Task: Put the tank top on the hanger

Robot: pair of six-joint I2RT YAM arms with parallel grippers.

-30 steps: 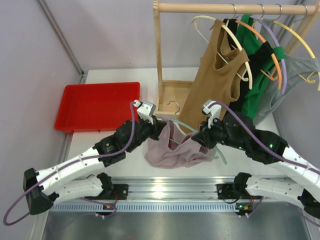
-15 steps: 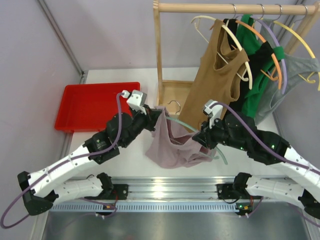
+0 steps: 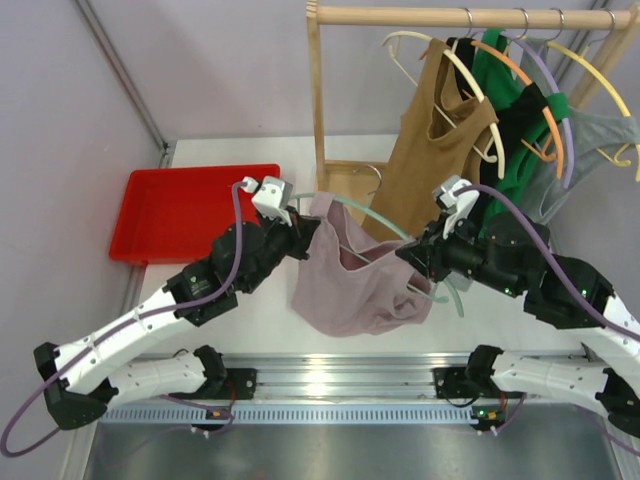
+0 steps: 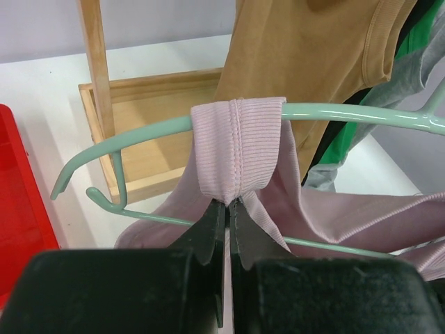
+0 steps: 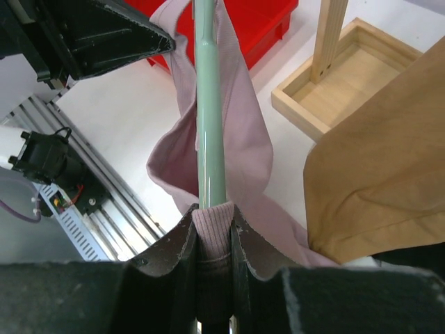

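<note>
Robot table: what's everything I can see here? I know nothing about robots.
tank top: one, pale mauve, draped on the hanger.
hanger: one, mint green, raised between the arms.
tray: one, red, table's back left.
rack: one, wooden, at the back.
hung garments: four, tan, green, black, grey, on the rack.
rack hangers: several, cream, orange, purple, yellow, on its rail.
table: one, white, under everything.
left gripper: one, black, shut on one strap.
right gripper: one, black, shut on the other strap.
</note>
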